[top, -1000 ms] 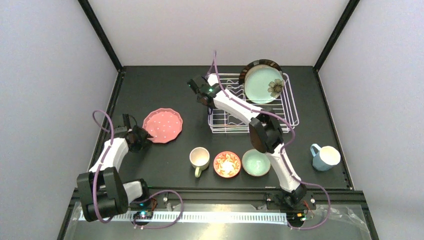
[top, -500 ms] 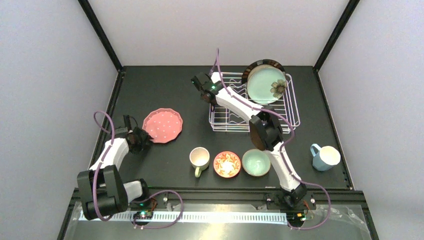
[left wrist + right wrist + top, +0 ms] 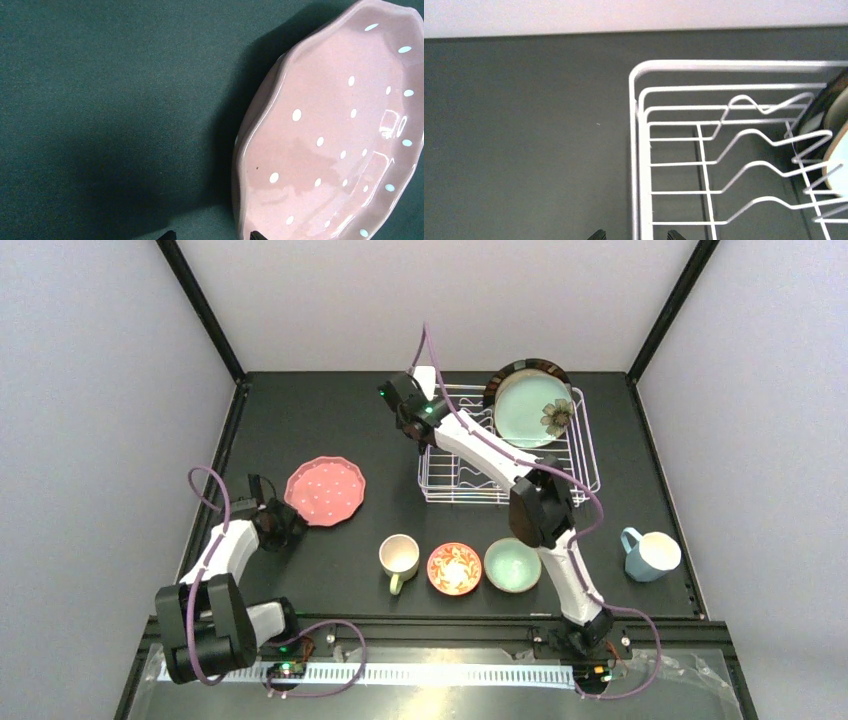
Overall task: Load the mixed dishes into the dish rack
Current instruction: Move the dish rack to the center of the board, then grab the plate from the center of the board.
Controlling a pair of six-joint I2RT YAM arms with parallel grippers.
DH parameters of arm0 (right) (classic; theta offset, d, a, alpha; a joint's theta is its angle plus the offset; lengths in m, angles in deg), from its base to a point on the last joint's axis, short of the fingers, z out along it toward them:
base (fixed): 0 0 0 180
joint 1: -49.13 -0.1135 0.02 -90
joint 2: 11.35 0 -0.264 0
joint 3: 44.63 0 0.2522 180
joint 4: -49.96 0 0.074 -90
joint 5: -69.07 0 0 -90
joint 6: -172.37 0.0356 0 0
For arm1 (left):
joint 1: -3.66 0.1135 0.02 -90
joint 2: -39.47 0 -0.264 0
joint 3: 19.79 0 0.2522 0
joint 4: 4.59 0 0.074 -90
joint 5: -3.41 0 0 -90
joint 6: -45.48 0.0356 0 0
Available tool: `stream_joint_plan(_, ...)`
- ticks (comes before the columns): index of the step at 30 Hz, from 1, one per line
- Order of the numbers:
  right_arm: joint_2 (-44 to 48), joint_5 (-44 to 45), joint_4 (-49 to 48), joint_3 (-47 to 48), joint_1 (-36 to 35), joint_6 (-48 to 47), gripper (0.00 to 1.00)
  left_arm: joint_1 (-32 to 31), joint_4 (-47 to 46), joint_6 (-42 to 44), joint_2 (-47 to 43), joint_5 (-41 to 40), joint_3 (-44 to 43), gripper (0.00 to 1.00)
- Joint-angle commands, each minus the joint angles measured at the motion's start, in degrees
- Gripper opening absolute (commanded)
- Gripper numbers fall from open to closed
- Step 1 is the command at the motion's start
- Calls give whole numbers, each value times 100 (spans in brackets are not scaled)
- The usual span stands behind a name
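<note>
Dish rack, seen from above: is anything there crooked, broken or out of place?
Nothing is broken or spilled. The dish rack sits slightly turned, not square to the table. The teal plate and the striped plate behind it stand on edge together in its far right corner.

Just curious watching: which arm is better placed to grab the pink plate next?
Left: the left tool, open, is at the pink dotted plate; the right tool is away at the dish rack.

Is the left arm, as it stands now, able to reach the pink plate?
Probably yes. The left claw is open and hovers right at the rim of the pink plate, and nothing stands between them.
</note>
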Motion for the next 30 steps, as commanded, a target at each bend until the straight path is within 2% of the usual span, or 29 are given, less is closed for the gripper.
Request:
stream_joint_plan(1, 272, 157, -363, 281, -250, -852, 70, 24, -48, -100, -98, -121, 66, 84)
stream_joint_plan(7, -189, -1384, -412, 983, -396, -1949, 70, 39, -203, -218, -146, -166, 171, 84)
stream_joint_plan(11, -808, -2321, -142, 1547, -393, -2198, 69, 32, -348, -291, -155, -176, 241, 84)
stream_joint_plan(18, -1394, -3825, -172, 1887, -391, -2468, 66, 33, -614, -380, -23, -167, 247, 84)
stream_joint_plan(30, -1881, -4872, -185, 1781, -381, -2433, 68, 36, -849, -404, 249, -245, 289, 84)
